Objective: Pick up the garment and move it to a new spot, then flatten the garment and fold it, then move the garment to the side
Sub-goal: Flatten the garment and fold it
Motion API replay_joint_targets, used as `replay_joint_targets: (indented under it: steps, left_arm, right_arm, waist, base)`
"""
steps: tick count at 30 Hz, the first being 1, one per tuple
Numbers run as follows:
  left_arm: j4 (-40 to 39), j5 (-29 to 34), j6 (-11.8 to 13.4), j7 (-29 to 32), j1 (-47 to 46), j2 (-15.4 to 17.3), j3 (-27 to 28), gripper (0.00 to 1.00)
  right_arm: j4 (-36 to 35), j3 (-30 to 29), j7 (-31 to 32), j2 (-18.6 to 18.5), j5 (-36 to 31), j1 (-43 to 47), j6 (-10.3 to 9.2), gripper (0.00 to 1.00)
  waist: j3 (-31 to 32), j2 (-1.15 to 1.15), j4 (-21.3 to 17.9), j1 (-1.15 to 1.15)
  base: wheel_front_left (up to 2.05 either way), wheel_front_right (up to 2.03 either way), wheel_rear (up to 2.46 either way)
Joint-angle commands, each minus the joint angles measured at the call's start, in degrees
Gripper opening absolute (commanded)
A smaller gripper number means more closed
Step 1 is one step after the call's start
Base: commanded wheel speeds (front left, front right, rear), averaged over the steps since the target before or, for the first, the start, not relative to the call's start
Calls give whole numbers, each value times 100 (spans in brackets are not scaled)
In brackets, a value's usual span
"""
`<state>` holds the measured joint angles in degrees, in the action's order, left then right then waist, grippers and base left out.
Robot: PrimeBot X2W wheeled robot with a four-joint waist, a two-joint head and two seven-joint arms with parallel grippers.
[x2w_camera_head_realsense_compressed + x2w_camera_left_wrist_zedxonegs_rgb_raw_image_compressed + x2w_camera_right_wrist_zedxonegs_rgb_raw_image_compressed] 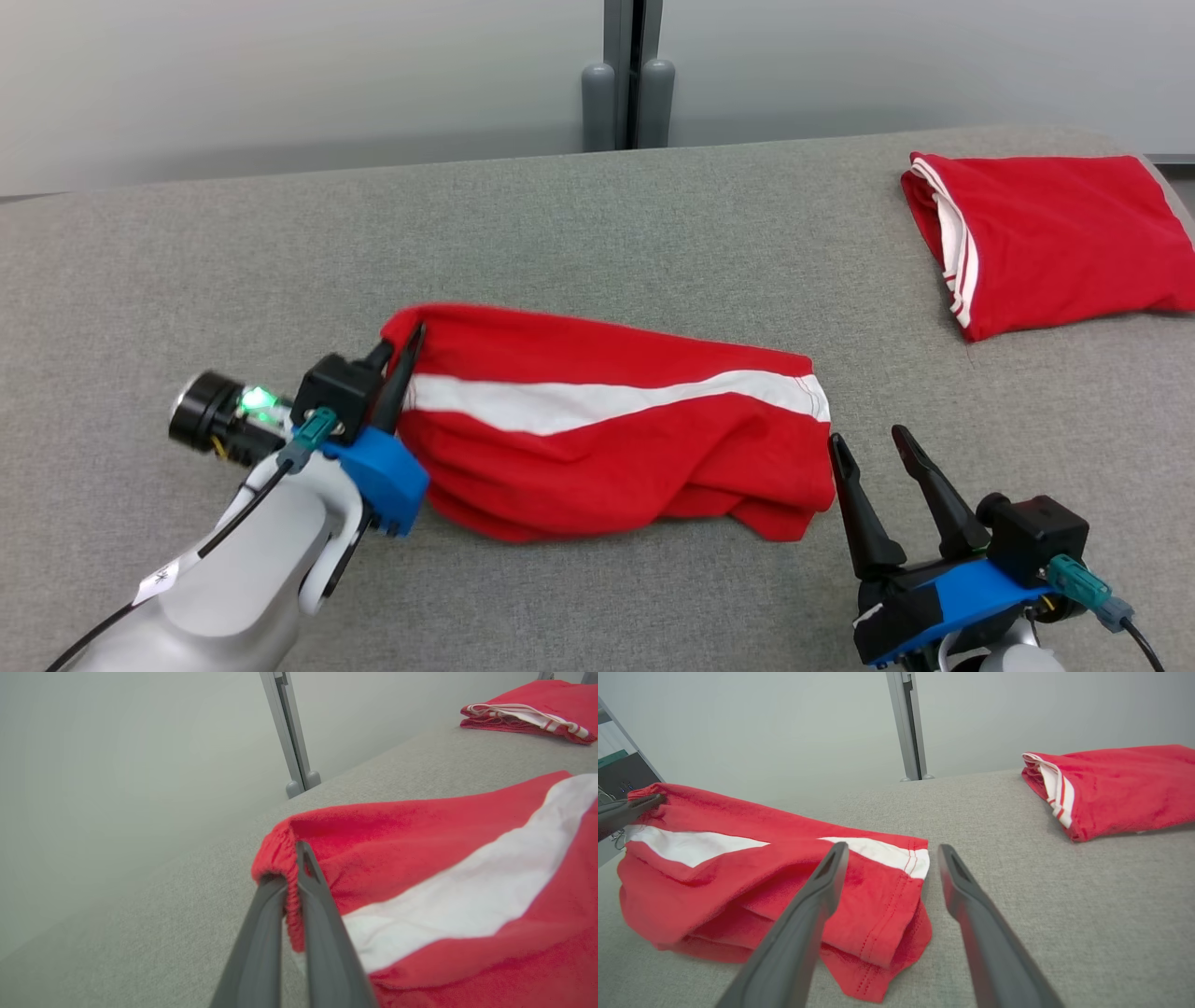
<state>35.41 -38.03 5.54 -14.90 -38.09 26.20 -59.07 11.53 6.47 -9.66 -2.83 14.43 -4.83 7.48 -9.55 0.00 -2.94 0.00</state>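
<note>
Right up close, at the lower left of the head view, a pale forearm (243, 579) reaches in, and the left gripper (403, 338) is pinched tight on the garment (607, 467). The left wrist view shows both dark fingers (322, 914) pressed together with the gathered red hem caught between them, at the garment's left end. Over on the lower right, the right gripper (868, 437) sits with its fingers spread apart and nothing between them, tips just beside the garment's right end and, as far as the head view tells, not touching it. And the garment itself: red with a broad white stripe (579, 403), lying rumpled and lengthwise across the middle of the table (280, 252), its left corner raised a little in the grip.

Now the setting. Grey woven fabric covers the table, flat, running right across the frame. Behind it is a plain pale wall (280, 75) and one grey upright post (630, 56) dead centre, with two rounded caps (597, 103) at its foot.

The count: two red garments, the one in the grip and a folded garment (1055, 233) with white edging at the table's far right corner, well apart from the first. Two grippers, one post, two caps.
</note>
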Motion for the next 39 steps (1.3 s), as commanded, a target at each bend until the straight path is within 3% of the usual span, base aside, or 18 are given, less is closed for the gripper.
replay_joint_targets:
  steps: [1,4,8,9,10,11,16,24,34,39]
  left_arm:
    - [-275,307,192,-31,-105,-36,238,0]
    - [-579,649,314,-29,117,1,532,0]
    - [-491,692,162,-31,452,-65,789,0]
    - [-384,620,106,-31,544,-102,829,13]
    - [-268,548,53,-31,617,-154,882,82]
    - [-186,507,10,-31,645,-208,939,100]
    - [119,288,-131,-32,842,-418,1214,100]
    - [-51,190,-123,-32,1313,-584,1766,100]
    - [-1661,730,141,-32,2570,-850,3466,100]
    - [-2298,1229,-23,-28,3148,-1118,4127,100]
  right_arm:
    - [-24,-21,-25,-14,19,-60,3,100]
    - [-43,-10,-25,-14,14,-67,3,100]
    - [-33,3,-28,-14,19,-92,3,100]
    - [-23,1,-32,-14,17,-91,3,100]
    - [-11,-9,-33,-14,14,-87,3,100]
    - [-4,-15,-30,-14,8,-83,3,100]
    - [18,-35,-9,-14,-6,-63,3,100]
    - [7,-76,23,-14,-14,38,3,100]
    - [-64,-267,51,-15,-61,148,3,100]
    - [-94,-419,104,-14,-104,201,3,100]
  waist:
    - [-27,0,-2,0]
    - [-70,0,-18,0]
    - [-100,0,-41,0]
    - [-98,0,-42,0]
    - [-92,0,-40,0]
    - [-85,0,-37,0]
    - [-15,0,4,0]
    - [130,0,92,0]
    - [363,0,235,0]
    - [527,0,349,0]
  base:
    - [0,0,0]
    - [0,0,0]
    - [0,0,0]
    - [0,0,0]
    - [0,0,0]
    - [0,0,0]
    - [0,0,0]
    - [0,0,0]
    - [0,0,0]
    - [0,0,0]
